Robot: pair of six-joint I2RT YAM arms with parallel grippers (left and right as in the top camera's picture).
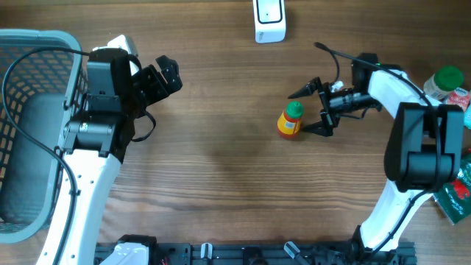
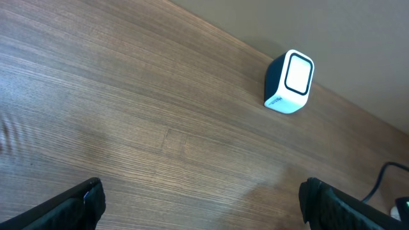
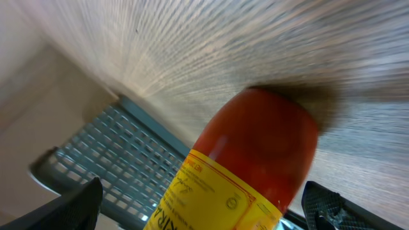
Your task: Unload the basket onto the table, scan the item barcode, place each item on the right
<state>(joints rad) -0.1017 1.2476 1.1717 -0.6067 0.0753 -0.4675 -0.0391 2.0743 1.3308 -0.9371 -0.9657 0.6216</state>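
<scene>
The bottle [image 1: 290, 124], small, with a red-orange body, yellow label and green cap, sat on the wooden table [image 1: 221, 184] right of centre. We could not tell for sure if it stood or lay. In the overhead view the cap pointed toward the far edge. The right gripper [image 1: 310, 112] was just right of it with jaws spread wide, 1 finger far and 1 near. The tips were beside the bottle and not touching it, as far as we saw. In the right wrist view the bottle [image 3: 249, 172] sat between the 2 fingers, nothing clamped. The left gripper [image 1: 168, 73] hung over the left of the table by the basket [image 1: 44, 44], jaws also apart, holding nothing. The scanner [image 1: 269, 18], a white box, stood at the far edge, well apart from the bottle.

Handling, our judgement: it looked like a plastic squeeze bottle, so light and fairly stiff, though it could dent under a hard pinch. The smooth round wall and glossy label were likely slippery, so it could roll or twist between 2 flat fingers. We would take it across the body around the middle, not by the cap or the tapered shoulder. We found no barcode in any view, so the grip should leave most of the label bare for turning toward the scanner window.
</scene>
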